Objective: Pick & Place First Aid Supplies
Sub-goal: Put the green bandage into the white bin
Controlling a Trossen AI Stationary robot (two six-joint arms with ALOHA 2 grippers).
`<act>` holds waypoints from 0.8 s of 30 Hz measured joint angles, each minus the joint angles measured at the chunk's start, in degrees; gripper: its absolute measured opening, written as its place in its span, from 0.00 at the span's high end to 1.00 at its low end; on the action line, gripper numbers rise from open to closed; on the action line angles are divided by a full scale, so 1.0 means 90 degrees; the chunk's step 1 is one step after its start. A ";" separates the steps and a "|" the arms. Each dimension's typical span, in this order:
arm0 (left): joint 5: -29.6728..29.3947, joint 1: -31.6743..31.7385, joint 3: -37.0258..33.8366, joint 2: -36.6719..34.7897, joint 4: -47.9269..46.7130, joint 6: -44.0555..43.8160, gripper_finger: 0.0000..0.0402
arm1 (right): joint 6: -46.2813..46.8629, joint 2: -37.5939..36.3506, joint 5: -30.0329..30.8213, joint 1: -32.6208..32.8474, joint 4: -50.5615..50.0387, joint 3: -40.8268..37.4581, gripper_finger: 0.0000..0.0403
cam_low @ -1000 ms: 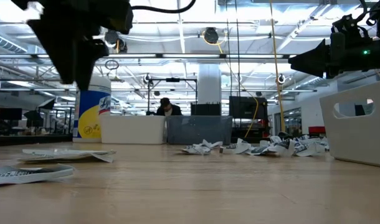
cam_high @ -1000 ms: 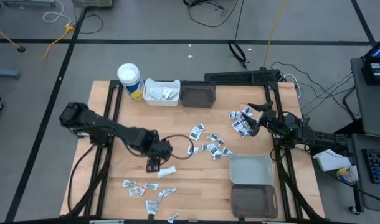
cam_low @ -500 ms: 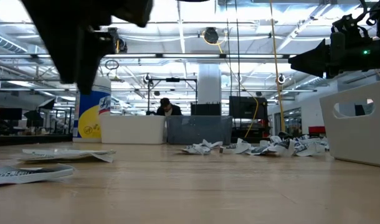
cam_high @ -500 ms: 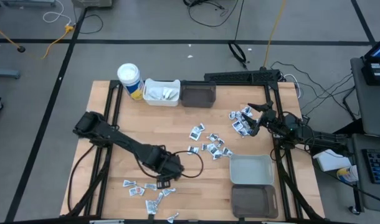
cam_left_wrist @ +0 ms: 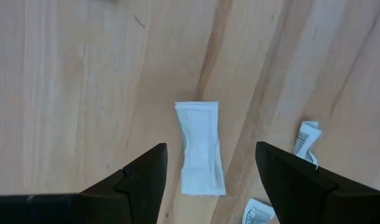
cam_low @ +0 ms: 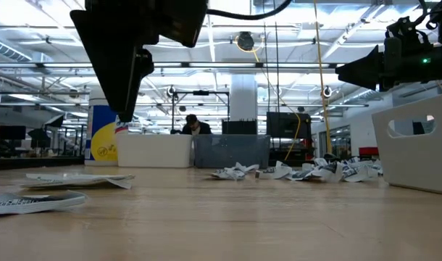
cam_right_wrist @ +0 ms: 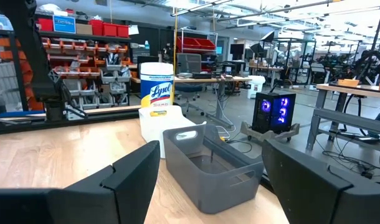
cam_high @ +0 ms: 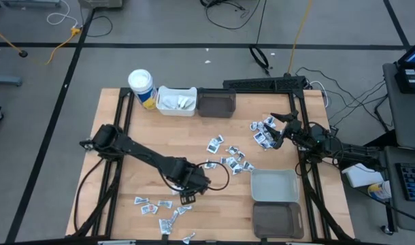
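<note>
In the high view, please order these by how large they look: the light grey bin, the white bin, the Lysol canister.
1. Light grey bin, clearly the largest.
2. White bin.
3. Lysol canister, the smallest; it stands upright, so mostly its top shows.

Two dark jointed arms, black cables, matte wedge-shaped fingers (cam_left_wrist: 146, 180).

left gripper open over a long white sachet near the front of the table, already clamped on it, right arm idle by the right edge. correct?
Not quite. The left gripper is open above the white sachet, but not clamped on it: the left wrist view shows the sachet lying flat on the table, clear of both fingers. The rest holds: the right gripper waits open by the right edge.
</note>
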 joint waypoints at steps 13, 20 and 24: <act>-0.0064 0.0033 -0.0011 0.0719 0.0237 -0.0418 0.38 | -0.0002 0.0001 -0.0001 0.0000 0.0000 0.0000 0.31; -0.0187 0.0103 -0.0012 0.0913 0.0490 -0.0401 0.38 | 0.0000 -0.0001 0.0000 0.0000 0.0012 0.0001 0.31; -0.0072 0.0146 -0.0013 0.0971 0.0585 -0.0363 0.38 | 0.0001 -0.0001 0.0000 -0.0002 0.0012 0.0002 0.31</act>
